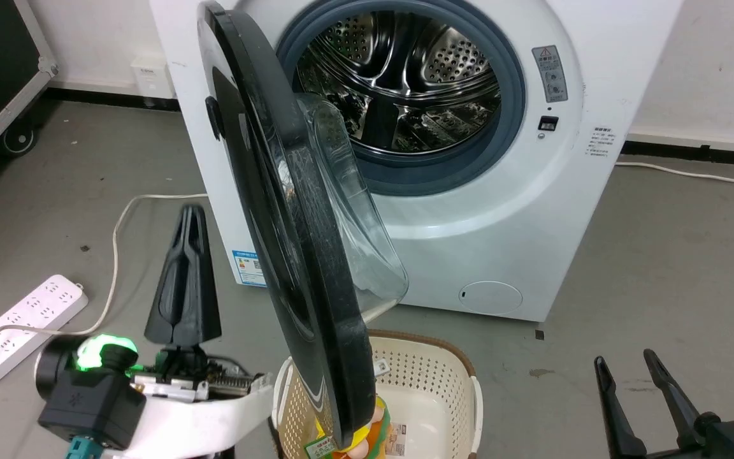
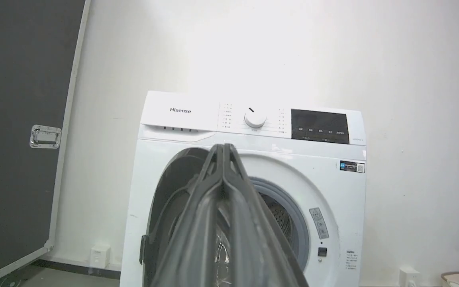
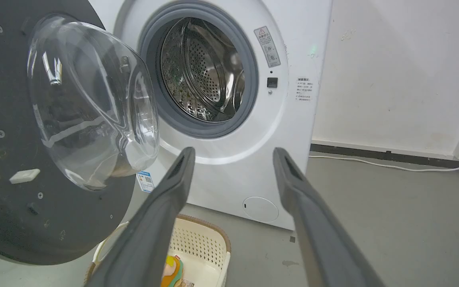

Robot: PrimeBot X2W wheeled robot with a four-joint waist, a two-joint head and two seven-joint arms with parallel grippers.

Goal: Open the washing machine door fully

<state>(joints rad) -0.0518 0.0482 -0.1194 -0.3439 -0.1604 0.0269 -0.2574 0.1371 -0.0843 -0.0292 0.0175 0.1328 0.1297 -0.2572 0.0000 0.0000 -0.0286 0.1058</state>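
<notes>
Head view: washing machine door [image 1: 259,210], glossy black disc with clear bulging bowl, near centre on the 9 o'clock side, roughly half-swung, remainder outstanding; left gripper [image 1: 192,217] at 8 o'clock, pinched together, empty; right gripper [image 1: 625,360] at 4 o'clock, spread, empty; left wrist view: matte tapered fingers [image 2: 197,223] meeting; right wrist view: perforated steel drum [image 3: 201,67] exposed.

The washing machine door [image 1: 278,210]: round, glossy black rim, clear bulging glass bowl [image 1: 354,217] at centre. State: open, hinged at the left side of the washing machine [image 1: 501,210], standing upright and roughly square to its front, bowl facing right across the machine's front; not folded back fully
</notes>
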